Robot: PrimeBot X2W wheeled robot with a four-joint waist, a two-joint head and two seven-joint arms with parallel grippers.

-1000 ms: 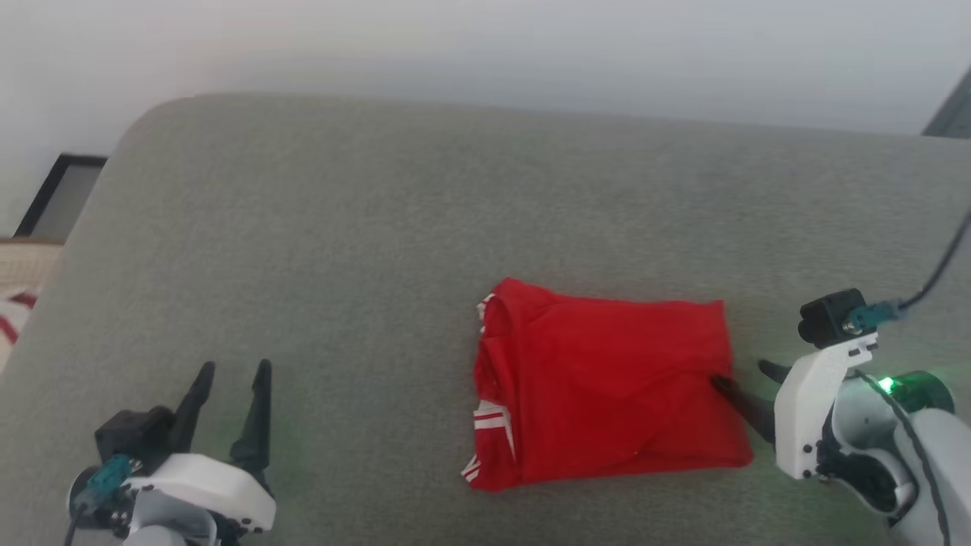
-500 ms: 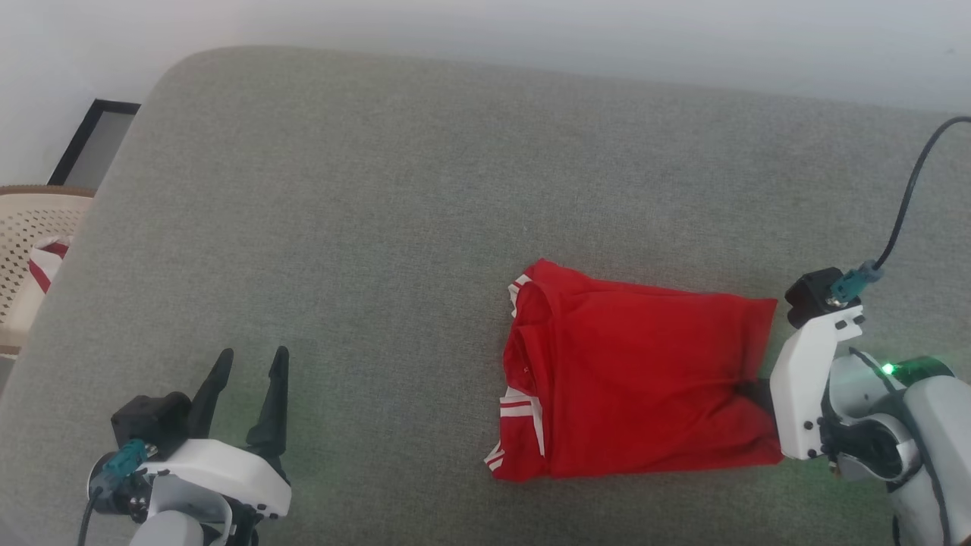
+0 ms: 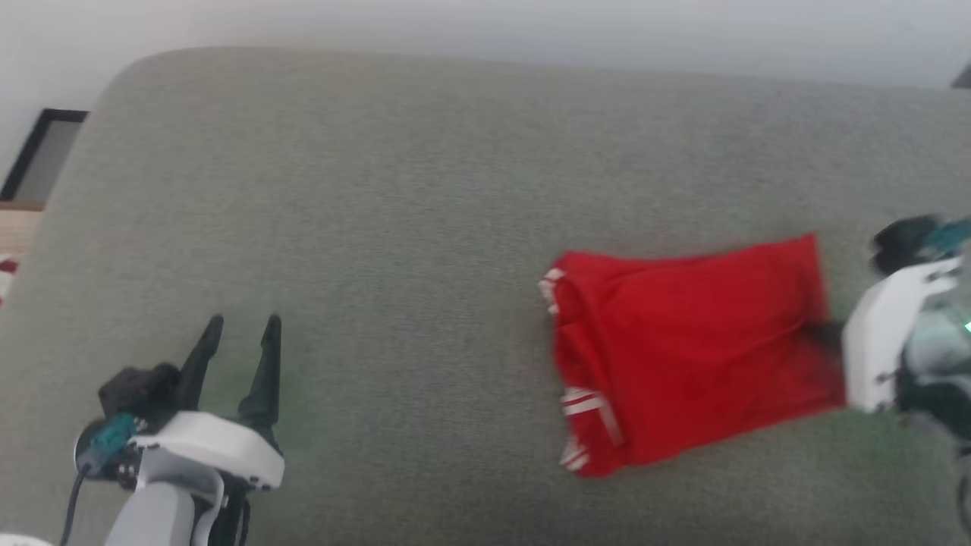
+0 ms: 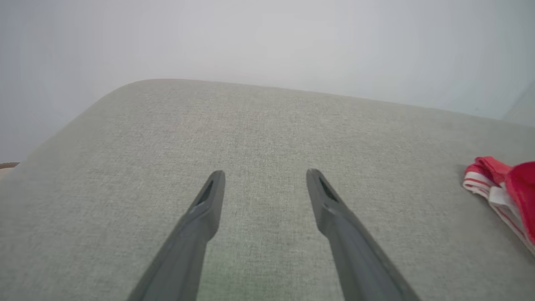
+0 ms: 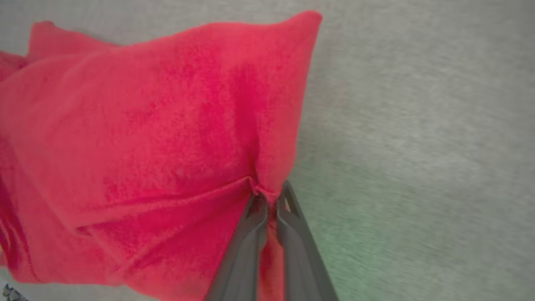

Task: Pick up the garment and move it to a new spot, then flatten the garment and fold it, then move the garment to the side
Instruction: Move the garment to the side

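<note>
Folded red T-shirt pinched at its right edge by the right gripper.

The T-shirt lies folded into a rough rectangle on the right half of the grey upholstered cushion, well away from the back edge, and its white striped sleeve trim shows at its left side. The two dark fingers of the right gripper are pressed together on a small pleat of red cloth at the right edge of the T-shirt, and the fabric is drawn into creases toward that point. The left gripper is well apart from the T-shirt, over the left part of the cushion toward the front. Its fingers are spread apart, with nothing between them but bare grey fabric. The right side of the head view is blurred.
</note>
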